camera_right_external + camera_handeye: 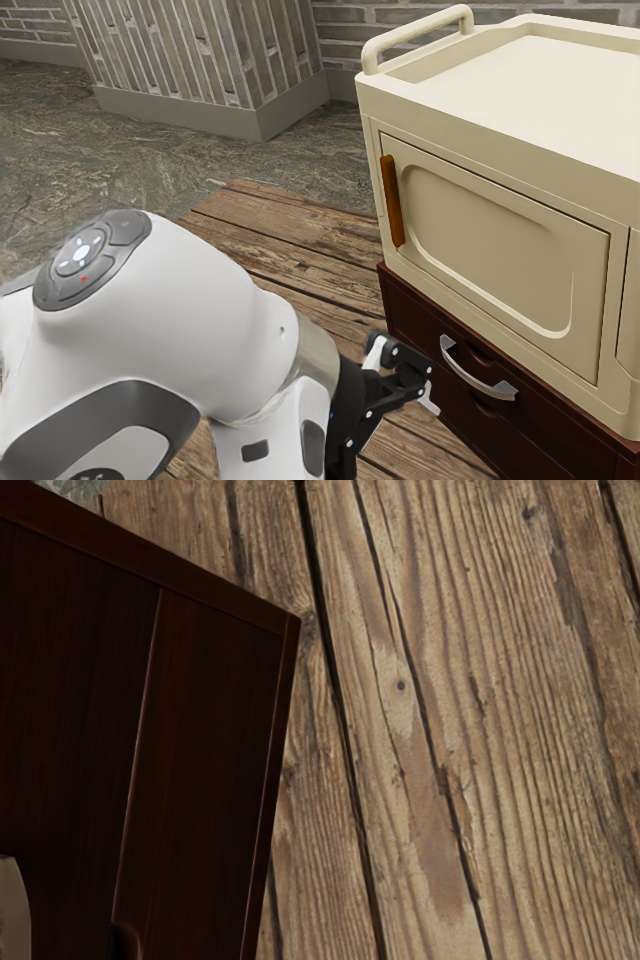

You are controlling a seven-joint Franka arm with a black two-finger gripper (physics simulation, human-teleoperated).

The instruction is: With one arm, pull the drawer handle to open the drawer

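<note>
Whether the claw [428, 388] is apart or together cannot be told from here, though nothing looks held in it. Just beyond it, close to its tip, the silver handle [472, 381] bows out from the dark drawer [417, 322], which looks shut. The likeliest failure is a grab at air, since the claw seems off toward one end of the handle rather than around it. Coming in askew, it could knock that end, or grip too little and slip off during the pull.
</note>
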